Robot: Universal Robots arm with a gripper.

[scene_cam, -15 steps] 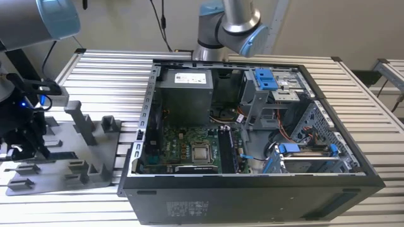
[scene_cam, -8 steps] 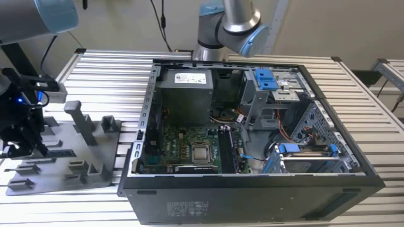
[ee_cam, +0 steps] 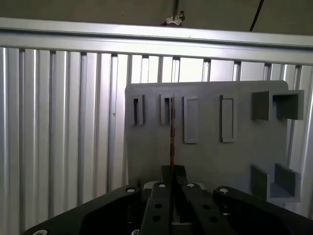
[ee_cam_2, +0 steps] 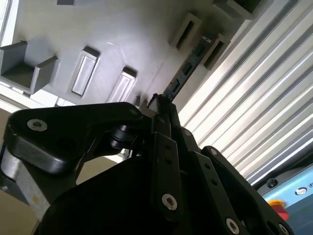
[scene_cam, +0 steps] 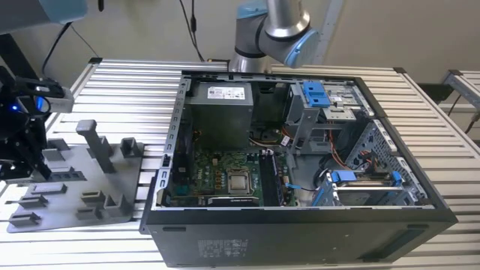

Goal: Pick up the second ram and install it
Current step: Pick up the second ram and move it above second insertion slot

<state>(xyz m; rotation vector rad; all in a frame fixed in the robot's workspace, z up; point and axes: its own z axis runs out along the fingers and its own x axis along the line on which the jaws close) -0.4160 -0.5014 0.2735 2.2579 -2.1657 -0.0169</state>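
The second ram (ee_cam: 172, 132) is a thin dark strip held on edge above the grey plastic tray (ee_cam: 210, 156). Its far end is free above the tray slots. Its near end runs in between my gripper's (ee_cam: 172, 171) black fingers, which are shut on it. In the second wrist view the ram (ee_cam_2: 188, 68) slants down to the gripper (ee_cam_2: 157, 105). In the exterior view my gripper (scene_cam: 30, 166) hangs over the tray's (scene_cam: 112, 188) left end, far to the exterior view's left of the open computer case (scene_cam: 300, 230).
Inside the case lie the green motherboard (scene_cam: 221, 169), long black sockets (scene_cam: 271, 179) and a grey power-supply box (scene_cam: 221, 112). Upright pegs (scene_cam: 94, 143) rise from the tray. The slatted metal table (scene_cam: 120, 90) runs around it. The arm's base (scene_cam: 270, 28) stands behind the case.
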